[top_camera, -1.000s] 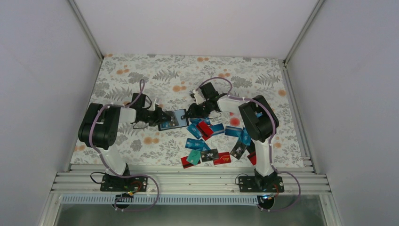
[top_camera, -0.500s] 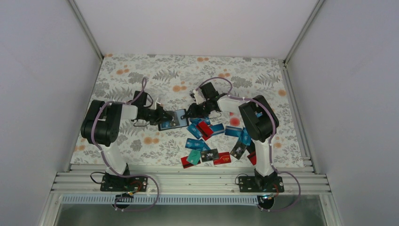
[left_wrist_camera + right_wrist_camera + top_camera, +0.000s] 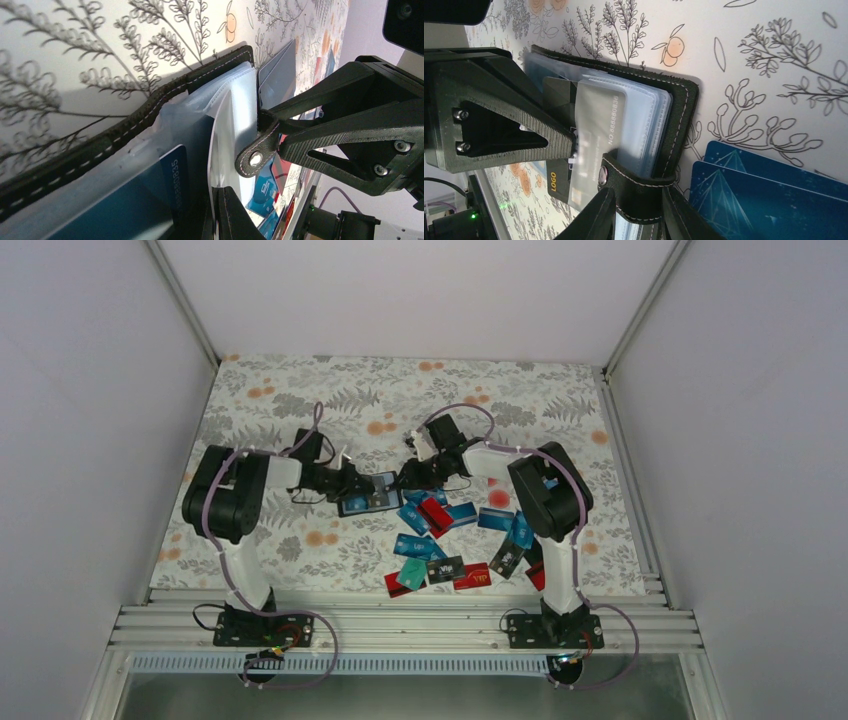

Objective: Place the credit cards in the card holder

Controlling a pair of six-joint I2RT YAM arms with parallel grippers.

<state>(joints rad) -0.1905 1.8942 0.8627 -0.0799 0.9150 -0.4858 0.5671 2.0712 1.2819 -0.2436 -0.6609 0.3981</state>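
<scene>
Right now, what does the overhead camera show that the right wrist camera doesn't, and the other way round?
Only the overhead view shows the whole left arm and right arm and the loose heap of thin plastic credit cards, blue, red, teal and black. Only the right wrist view shows the clear plastic sleeves, a sleeved card with its printed number, and the snap strap pinched by the right gripper. Both show the black stitched folding card holder between the left gripper and right gripper, with blue cards beside it.

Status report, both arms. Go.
Left gripper shut on grey card, sliding it into holder sleeve. Right gripper shut on its strap. Holder open, card inside; loose cards alongside.
</scene>
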